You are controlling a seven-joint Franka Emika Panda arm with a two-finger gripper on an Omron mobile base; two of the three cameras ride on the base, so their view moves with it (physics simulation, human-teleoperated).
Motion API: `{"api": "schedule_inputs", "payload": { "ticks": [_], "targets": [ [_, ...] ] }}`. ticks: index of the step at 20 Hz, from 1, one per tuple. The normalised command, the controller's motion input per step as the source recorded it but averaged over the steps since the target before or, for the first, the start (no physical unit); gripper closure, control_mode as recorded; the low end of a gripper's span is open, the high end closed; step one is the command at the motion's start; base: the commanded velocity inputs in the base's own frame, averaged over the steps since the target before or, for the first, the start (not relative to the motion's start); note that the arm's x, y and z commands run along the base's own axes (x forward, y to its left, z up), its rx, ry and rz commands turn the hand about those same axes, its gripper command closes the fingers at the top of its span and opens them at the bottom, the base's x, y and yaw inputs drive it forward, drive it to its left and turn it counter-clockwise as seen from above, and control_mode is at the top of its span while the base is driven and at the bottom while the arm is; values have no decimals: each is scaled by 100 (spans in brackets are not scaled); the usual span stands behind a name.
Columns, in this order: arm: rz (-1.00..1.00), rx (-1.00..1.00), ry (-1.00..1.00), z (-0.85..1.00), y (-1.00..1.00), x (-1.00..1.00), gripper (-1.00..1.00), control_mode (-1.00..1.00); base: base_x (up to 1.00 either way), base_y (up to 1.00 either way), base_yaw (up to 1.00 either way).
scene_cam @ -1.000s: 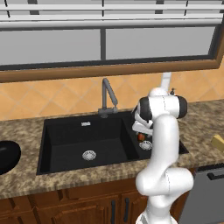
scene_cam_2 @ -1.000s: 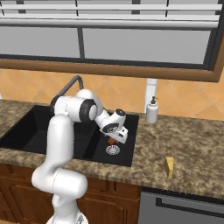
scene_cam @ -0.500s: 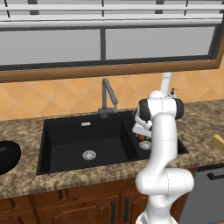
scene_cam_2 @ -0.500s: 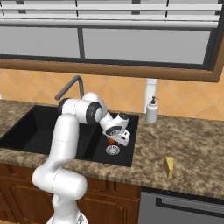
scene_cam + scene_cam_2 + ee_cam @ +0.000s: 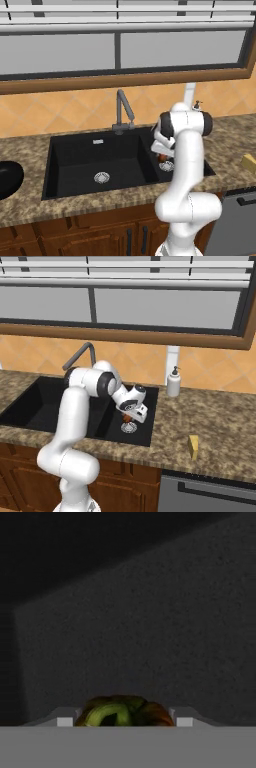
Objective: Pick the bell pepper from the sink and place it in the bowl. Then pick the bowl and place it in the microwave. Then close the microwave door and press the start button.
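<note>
The gripper (image 5: 120,722) reaches down into the small right basin of the sink (image 5: 75,170), beside the silver drain (image 5: 129,428). The bell pepper (image 5: 122,712) sits between the two fingertips (image 5: 64,721), which stand close at its sides; whether they press on it cannot be told. The bowl (image 5: 7,179) rests on the counter (image 5: 210,426), left of the sink, well apart from the pepper.

The bell pepper (image 5: 125,712) is orange-red with a green stem, the sink (image 5: 75,160) matte black with a silver drain (image 5: 101,176), the tabletop (image 5: 215,426) speckled brown granite, the bowl (image 5: 7,179) glossy black, the soap dispenser (image 5: 173,383) white.
</note>
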Motion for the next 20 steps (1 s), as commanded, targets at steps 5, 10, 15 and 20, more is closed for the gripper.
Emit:
{"api": "schedule_inputs", "payload": {
  "ticks": [5,10,15,20],
  "targets": [
    [-3,0,-16,82,0,-83,100,-100,0,0,0],
    [-1,-5,-18,100,1,-74,100,-100,0,0,0],
    [0,-6,-10,100,4,-77,100,-100,0,0,0],
    [0,-9,-3,100,25,-75,100,-100,0,0,0]
  ]
}}
